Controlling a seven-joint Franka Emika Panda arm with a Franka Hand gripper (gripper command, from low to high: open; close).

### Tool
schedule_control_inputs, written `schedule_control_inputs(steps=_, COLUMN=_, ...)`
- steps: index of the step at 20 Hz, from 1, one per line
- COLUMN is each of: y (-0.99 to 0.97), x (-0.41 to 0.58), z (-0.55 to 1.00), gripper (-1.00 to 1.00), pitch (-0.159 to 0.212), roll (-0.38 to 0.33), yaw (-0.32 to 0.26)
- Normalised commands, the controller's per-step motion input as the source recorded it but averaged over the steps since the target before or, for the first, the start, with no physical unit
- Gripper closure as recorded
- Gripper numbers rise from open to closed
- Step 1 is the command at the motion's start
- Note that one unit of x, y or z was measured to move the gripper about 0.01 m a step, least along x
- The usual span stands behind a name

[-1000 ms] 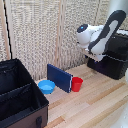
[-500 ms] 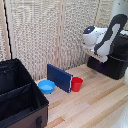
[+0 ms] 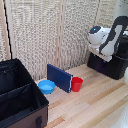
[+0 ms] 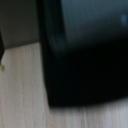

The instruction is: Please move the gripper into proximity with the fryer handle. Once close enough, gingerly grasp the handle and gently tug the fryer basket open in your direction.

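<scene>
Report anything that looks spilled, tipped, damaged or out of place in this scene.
Nothing stands out. The blue bowl and red cup sit upright on the wooden floor, nothing spilled. The wrist view is too blurred to judge the fryer.

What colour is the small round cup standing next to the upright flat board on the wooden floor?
Red: the small round cup beside the dark blue upright board, clearest in the exterior view.

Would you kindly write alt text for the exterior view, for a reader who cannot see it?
A white robot arm hangs above a black boxy fryer at the exterior view's right, on a wooden floor. Mid-scene, a blue panel stands between a blue bowl and a red cup; a large black case fills the left.
</scene>
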Motion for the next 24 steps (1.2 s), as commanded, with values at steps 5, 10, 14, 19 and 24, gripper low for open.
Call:
schedule_control_inputs(steps=5, y=-0.24, x=0.058, z=0.0, gripper=1.0, pitch=0.065, roll=0.005, yaw=0.169)
schedule_control_inputs(steps=10, y=0.03, x=0.008, z=0.0, gripper=1.0, pitch=0.014, roll=0.0, yaw=-0.005)
schedule_control_inputs(steps=14, y=0.25, x=-0.119, z=-0.02, gripper=1.0, pitch=-0.045, roll=-0.026, yaw=-0.013)
schedule_control_inputs(steps=19, y=0.57, x=-0.137, z=0.08, gripper=1.0, pitch=0.013, roll=0.078, yaw=-0.018)
schedule_control_inputs(steps=24, y=0.39, x=0.0, z=0.03, gripper=1.0, pitch=0.187, roll=0.327, yaw=-0.065)
